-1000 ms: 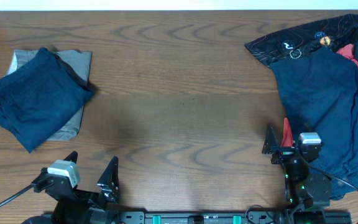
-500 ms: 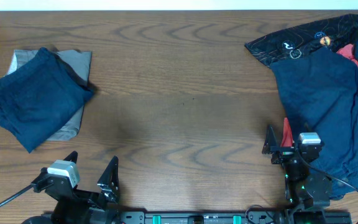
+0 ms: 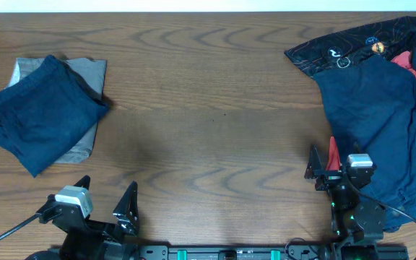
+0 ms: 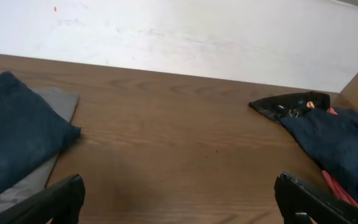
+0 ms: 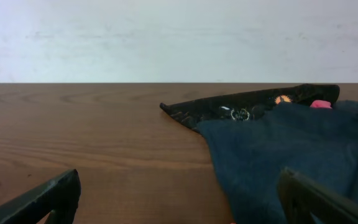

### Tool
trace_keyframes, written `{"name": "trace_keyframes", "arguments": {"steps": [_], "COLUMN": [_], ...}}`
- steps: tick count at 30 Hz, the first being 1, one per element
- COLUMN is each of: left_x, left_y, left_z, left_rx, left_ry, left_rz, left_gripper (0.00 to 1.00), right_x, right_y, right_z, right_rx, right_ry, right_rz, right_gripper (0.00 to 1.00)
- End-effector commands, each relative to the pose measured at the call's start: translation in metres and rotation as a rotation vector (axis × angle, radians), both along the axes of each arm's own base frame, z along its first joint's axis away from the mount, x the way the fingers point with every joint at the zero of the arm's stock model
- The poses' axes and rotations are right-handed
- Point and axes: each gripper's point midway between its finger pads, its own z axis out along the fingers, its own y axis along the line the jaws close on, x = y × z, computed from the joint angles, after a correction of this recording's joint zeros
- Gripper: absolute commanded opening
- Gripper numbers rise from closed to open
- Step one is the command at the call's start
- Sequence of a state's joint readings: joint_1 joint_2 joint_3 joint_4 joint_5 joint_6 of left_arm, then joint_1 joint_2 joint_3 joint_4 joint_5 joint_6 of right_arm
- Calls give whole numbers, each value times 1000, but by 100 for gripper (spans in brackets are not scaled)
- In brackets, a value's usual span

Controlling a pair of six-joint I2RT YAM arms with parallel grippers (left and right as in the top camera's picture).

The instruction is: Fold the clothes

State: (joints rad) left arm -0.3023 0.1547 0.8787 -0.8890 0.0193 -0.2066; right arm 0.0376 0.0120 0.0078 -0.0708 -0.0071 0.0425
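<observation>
A folded navy garment [image 3: 42,119] lies on a folded grey garment [image 3: 80,148] at the far left; both show in the left wrist view, navy [image 4: 11,137] on grey [image 4: 58,102]. At the right is a loose pile: large navy trousers [image 3: 378,108], a black printed garment [image 3: 352,47] and a red one [image 3: 404,61]. My left gripper [image 3: 105,191] is open and empty at the front left [image 4: 179,186]. My right gripper [image 3: 332,167] is open and empty [image 5: 179,180], its right finger over the trousers' near edge [image 5: 291,143].
The wooden table [image 3: 215,108] lies bare between the two piles. A white wall [image 5: 166,37] runs behind the table's far edge. A thin red strip [image 3: 333,153] of fabric shows by the right gripper. The arm bases sit at the front edge.
</observation>
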Motion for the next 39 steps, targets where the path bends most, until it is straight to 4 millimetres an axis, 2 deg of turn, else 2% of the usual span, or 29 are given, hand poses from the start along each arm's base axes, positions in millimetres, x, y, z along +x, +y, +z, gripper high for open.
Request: {"name": "trace_keyframes", "arguments": {"steps": [1,5,9,14,17,24,31,34,39], "left_x": [0,-1,3,19,31,68,100,105,105], "left_y": [1,4,20,48,60,66,68,69,69], "left_z": [1,-7,-21,-67,-92,-135,-152,-164,-164], "left_rx": [-4,35,78,85,80,61,46,44,44], "left_ry": [-4,20,57,163,165,67,-86,-101,-100], "left_rz": [7,12,118,316,385,403,403,403,403], "left_gripper": [98,98,98,98,98,98,98,98,98], "right_x": [0,0,0,0,0,0,0,0,0], "right_y": [-3,-3,-3,-3,-3,-3,-3,-3,-3], "right_z": [0,0,0,0,0,0,0,0,0], "right_rx": [-14,-14,-14,-14,-14,-14,-14,-14,-14], "right_ry": [-1,-1,-1,-1,-1,-1,-1,-1,-1], "right_rz": [-13,-13,-13,-13,-13,-13,-13,-13,-13], "right_gripper": [99,99,99,99,99,99,99,99,99]}}
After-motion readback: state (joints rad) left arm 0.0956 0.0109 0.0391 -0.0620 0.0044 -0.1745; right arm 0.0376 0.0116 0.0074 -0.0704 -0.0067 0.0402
